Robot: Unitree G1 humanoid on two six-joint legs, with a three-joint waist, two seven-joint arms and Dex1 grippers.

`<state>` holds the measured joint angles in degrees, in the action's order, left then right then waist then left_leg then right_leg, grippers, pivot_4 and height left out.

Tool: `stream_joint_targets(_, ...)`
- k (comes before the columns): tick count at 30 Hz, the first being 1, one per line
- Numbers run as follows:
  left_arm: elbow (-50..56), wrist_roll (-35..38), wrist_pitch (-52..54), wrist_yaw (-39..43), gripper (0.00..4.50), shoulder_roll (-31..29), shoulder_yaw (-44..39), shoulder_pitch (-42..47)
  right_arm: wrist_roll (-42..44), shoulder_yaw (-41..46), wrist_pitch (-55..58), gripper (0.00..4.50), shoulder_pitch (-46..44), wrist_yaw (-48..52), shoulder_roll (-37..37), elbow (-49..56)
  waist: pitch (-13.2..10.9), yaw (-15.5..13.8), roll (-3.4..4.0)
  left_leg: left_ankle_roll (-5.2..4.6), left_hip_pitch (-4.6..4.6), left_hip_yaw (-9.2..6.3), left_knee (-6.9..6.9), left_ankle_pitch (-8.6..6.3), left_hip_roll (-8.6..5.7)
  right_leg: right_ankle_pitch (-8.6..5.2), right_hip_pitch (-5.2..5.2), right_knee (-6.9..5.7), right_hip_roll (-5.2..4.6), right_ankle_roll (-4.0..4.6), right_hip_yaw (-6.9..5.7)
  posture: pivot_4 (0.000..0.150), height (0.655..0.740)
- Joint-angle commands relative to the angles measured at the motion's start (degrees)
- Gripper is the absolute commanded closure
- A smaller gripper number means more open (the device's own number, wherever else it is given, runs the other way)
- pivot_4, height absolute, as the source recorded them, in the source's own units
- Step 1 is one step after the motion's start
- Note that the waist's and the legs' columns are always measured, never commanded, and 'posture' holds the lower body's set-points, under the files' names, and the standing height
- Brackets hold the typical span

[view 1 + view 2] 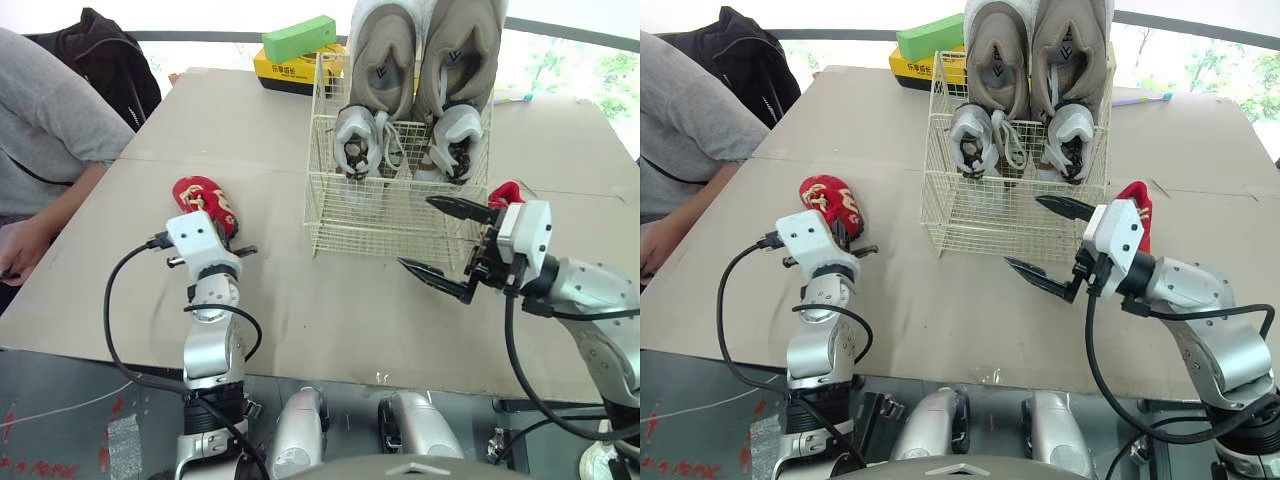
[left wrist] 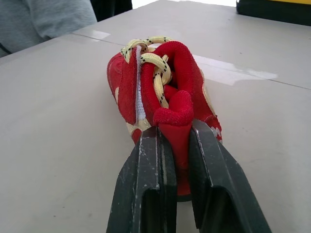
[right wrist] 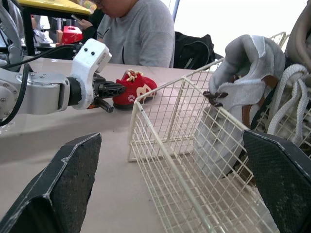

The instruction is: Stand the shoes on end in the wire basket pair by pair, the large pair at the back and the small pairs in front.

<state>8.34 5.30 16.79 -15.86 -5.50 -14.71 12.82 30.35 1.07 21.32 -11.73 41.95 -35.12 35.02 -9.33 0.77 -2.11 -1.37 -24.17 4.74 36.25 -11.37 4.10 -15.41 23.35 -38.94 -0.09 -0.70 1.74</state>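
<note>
A small red shoe (image 1: 203, 197) with yellow laces lies on the tan table at the left. My left gripper (image 2: 175, 133) is shut on its heel tab, as the right wrist view shows from the side (image 3: 111, 90). The wire basket (image 1: 380, 215) stands mid-table, with a large grey-and-tan pair (image 1: 385, 70) upright against its back wall. My right gripper (image 1: 415, 232) hovers open and empty just off the basket's front right corner. A second red shoe (image 1: 1135, 196) lies behind my right wrist, partly hidden.
A person in a grey sleeve (image 1: 40, 130) sits at the table's left side, with a black bag (image 1: 100, 55) behind. A yellow box topped by a green block (image 1: 298, 40) sits behind the basket. The table's front edge (image 1: 330, 370) runs beneath my arms.
</note>
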Motion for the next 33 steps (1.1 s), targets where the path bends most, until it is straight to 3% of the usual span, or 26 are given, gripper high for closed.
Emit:
stream_joint_targets(1, 2.4, 2.5, -11.5, 1.0, 4.39, -1.7, -5.1, 4.9, 1.2, 1.9, 1.8, 0.00, -3.3, -3.0, 0.7, 1.6, -0.1, 0.1, -0.11, 0.00, -0.02, 0.00, 0.00, 0.00, 0.01, 0.00, 0.01, 0.00, 0.00, 0.00, 0.00, 0.150, 0.7400)
stream_joint_targets(4, 3.0, 5.0, -16.7, 5.6, 4.39, -4.5, -5.5, 10.8, 5.4, 4.3, 5.4, 0.00, -8.7, -6.4, 1.7, 2.0, -0.1, -0.2, -0.15, 0.02, -0.43, -0.22, 0.15, 0.01, 0.04, 0.05, 0.25, -0.02, 0.04, 0.06, -0.21, 0.150, 0.7400)
stream_joint_targets(8, 5.6, 14.7, -25.1, 25.8, 4.39, -9.3, 0.4, 19.1, 11.7, 8.0, 14.9, 0.00, -22.7, -11.9, -1.6, 2.0, -0.1, -0.6, -0.16, 0.02, -0.64, -0.36, 0.26, 0.02, -0.15, 0.11, 0.27, 0.00, 0.05, 0.03, -0.45, 0.150, 0.7400)
stream_joint_targets(11, 5.7, 25.1, -24.5, 42.8, 4.39, -13.1, 3.2, 21.2, 20.0, 11.3, 22.0, 0.00, -31.9, -8.9, -9.3, 1.0, -0.1, -1.2, -0.13, 0.02, -0.64, -0.23, 0.24, 0.02, -0.35, 0.10, 0.24, 0.09, -0.16, 0.02, -0.54, 0.150, 0.7400)
stream_joint_targets(14, 2.5, 29.9, -24.5, 57.0, 4.39, -18.2, 4.4, 22.1, 30.9, 15.4, 28.3, 0.00, -41.7, -7.1, -15.9, -4.1, -0.2, -0.9, 0.02, -0.05, -0.62, -0.12, 0.20, -0.02, -0.38, 0.08, 0.27, 0.12, -0.53, 0.00, -0.49, 0.150, 0.7400)
stream_joint_targets(19, -7.0, 31.1, -29.4, 82.3, 4.39, -25.2, 7.8, 27.9, 34.7, 11.4, 38.5, 0.00, -57.1, -4.4, -25.3, -14.8, -0.2, -0.1, 0.13, -0.20, -0.61, -0.19, 0.15, -0.11, -0.34, 0.06, 0.29, 0.11, -0.36, 0.04, -0.56, 0.150, 0.7400)
stream_joint_targets(23, -16.2, 29.8, -37.3, 99.2, 4.39, -27.1, 9.9, 35.4, 31.5, 3.7, 43.7, 0.00, -61.6, -0.1, -28.1, -16.9, -0.3, 0.1, 0.16, -0.22, -0.62, -0.19, 0.17, -0.12, -0.29, 0.05, 0.34, 0.12, -0.07, 0.05, -0.46, 0.150, 0.7400)
stream_joint_targets(26, -20.9, 29.8, -44.8, 107.3, 4.39, -26.7, 12.1, 39.2, 27.3, -2.6, 45.4, 0.00, -60.8, 3.6, -29.3, -16.3, -0.2, 0.1, 0.20, -0.24, -0.60, -0.06, 0.20, -0.13, -0.26, 0.06, 0.35, 0.12, -0.07, 0.03, -0.39, 0.150, 0.7400)
stream_joint_targets(33, -25.1, 32.7, -63.1, 108.4, 4.39, -29.3, 22.1, 42.5, 19.5, -8.9, 44.1, 0.00, -57.3, 12.4, -31.7, -16.0, -0.3, 0.0, 0.32, -0.25, -0.87, -0.08, 0.24, -0.13, -0.18, 0.07, 0.64, 0.06, -0.03, 0.01, -0.24, 0.150, 0.7400)
